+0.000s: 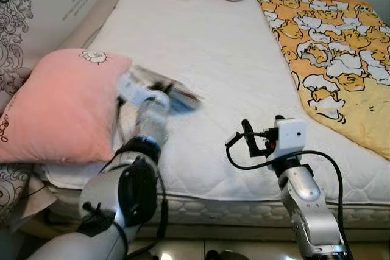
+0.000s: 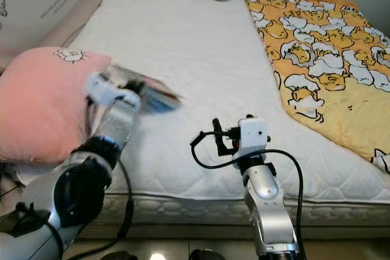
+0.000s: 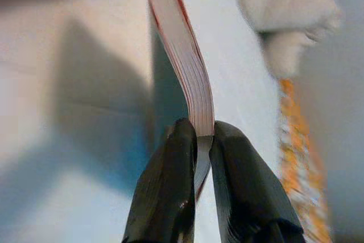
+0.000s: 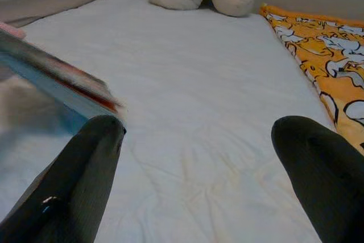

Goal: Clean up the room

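Left wrist view: left gripper point(image 3: 203, 140) pinches a paperback book with red-edged pages point(image 3: 185, 55), held above the white quilted mattress point(image 1: 213, 59) just beside the pink square pillow point(image 1: 58, 105). Right gripper point(image 4: 199, 135), fingers spread wide, hovers over the mattress near the orange cartoon-print blanket point(image 1: 335, 47).
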You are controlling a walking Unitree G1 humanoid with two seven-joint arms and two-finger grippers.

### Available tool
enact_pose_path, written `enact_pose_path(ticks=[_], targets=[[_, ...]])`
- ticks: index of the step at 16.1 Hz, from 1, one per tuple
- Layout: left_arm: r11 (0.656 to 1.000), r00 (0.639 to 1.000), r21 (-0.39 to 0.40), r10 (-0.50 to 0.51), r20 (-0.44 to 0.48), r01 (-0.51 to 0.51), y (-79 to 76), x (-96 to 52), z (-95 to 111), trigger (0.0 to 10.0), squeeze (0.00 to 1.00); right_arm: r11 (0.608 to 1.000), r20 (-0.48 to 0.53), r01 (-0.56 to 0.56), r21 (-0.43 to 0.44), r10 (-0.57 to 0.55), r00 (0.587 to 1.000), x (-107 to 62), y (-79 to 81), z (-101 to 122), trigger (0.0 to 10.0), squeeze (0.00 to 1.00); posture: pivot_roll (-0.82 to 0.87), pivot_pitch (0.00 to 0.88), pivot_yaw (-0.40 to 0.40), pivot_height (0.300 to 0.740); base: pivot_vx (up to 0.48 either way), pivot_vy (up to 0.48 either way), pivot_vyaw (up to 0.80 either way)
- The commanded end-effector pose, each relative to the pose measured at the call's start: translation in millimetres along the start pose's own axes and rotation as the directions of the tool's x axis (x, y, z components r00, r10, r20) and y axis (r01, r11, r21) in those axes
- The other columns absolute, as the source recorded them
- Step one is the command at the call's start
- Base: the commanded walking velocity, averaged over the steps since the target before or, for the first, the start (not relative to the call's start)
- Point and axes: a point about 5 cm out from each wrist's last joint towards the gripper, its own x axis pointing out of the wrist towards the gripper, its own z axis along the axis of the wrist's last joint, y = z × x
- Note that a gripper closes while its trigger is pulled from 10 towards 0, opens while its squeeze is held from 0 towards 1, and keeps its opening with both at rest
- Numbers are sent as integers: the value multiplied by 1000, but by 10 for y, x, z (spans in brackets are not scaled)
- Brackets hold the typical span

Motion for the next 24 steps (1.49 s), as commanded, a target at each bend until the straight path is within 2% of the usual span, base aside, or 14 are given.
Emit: enact_pose_path(ticks=[1,4,7,9,11,13,16,19,20,21,24], targets=[[997,997,48,60,37,-62,142,-4,48,10000,0,1000,0,-8,-15,8,1000,-8,-15,22,10000,0,-45,71,-89,740,0,0,0],[976,989,168,130,72,-140,395,0,161,10000,0,1000,-14,-24,-16,24,1000,-16,10,0,10000,0,-32,76,-97,740,0,0,0],[966,983,186,169,71,-180,568,-15,189,10000,0,999,-18,-32,-14,32,999,-9,25,-4,10000,0,-24,81,-100,740,0,0,0],[965,982,185,180,48,-186,615,-27,156,10000,0,999,-21,-34,-14,33,999,-12,26,-11,10000,0,-24,81,-100,740,0,0,0],[970,998,242,31,-50,-18,491,-25,31,10000,0,999,-25,-33,-12,33,999,-16,29,-16,10000,0,-23,82,-98,740,0,0,0],[955,993,291,-34,-113,66,465,-20,9,10000,0,999,-26,-32,-11,32,999,-16,38,-18,10000,0,-25,82,-95,740,0,0,0],[925,983,357,-69,-171,127,507,-16,32,10000,0,1000,-29,-25,-11,25,999,-25,27,-29,10000,0,-26,83,-87,740,0,0,0],[856,960,472,-89,-265,209,652,-26,94,10000,0,1000,-29,-21,-8,20,999,-23,28,-33,10000,0,-23,82,-86,740,0,0,0],[847,957,484,-90,-274,219,666,-26,111,10000,0,1000,-30,-20,-9,20,999,-23,27,-35,10000,0,-22,82,-85,740,0,0,0],[821,942,510,-93,-324,256,703,-32,125,10000,0,1000,-30,-20,-9,19,999,-17,25,-38,10000,0,-20,81,-86,740,0,0,0],[768,913,558,-84,-398,314,833,-63,158,10000,0,1000,-29,-22,-6,21,999,10,40,-39,10000,0,-8,79,-87,740,0,0,0]])
